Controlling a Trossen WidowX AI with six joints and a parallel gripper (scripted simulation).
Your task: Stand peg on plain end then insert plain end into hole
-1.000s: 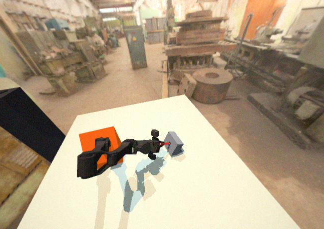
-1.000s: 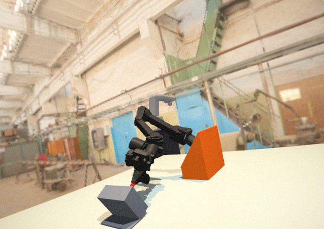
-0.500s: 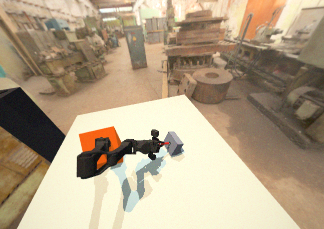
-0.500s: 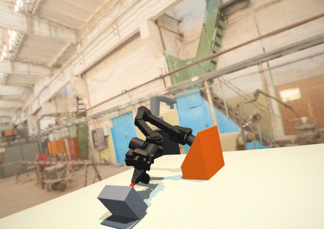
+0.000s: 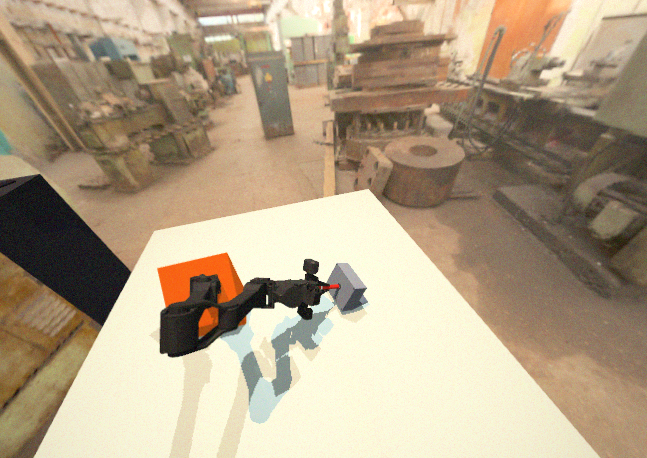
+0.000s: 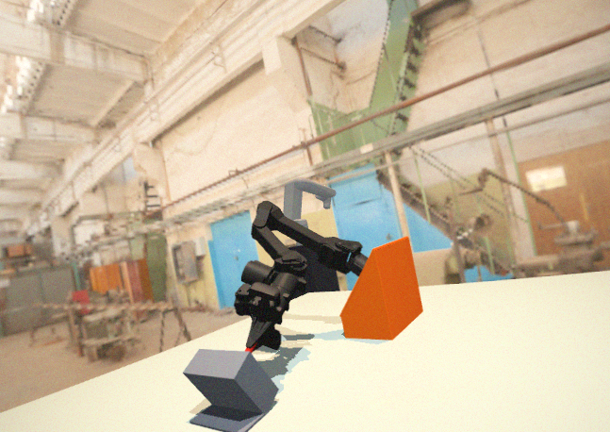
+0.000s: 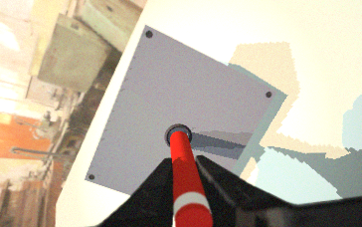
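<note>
The red peg point(image 5: 330, 286) point(image 6: 250, 350) point(image 7: 183, 161) is held between the fingers of my gripper point(image 5: 323, 288) point(image 7: 183, 163), which is shut on it. Its white band point(image 7: 192, 199) is at the end near the wrist camera, and its plain end points at the panel. The grey sloped panel point(image 5: 344, 297) point(image 6: 219, 364) point(image 7: 134, 110) stands on the table. In the wrist view the plain end overlaps the hole point(image 7: 178, 128) and lies at its mouth. I cannot tell how far inside it is, if at all. The fingertips are a short way off the panel face.
The white table point(image 5: 415, 378) point(image 6: 493, 357) carries the panel. An orange wedge-shaped block point(image 5: 199, 264) point(image 6: 399, 290) stands beside the arm, well behind the gripper. A dark pedestal point(image 5: 37, 232) is past the table's left edge in the top view.
</note>
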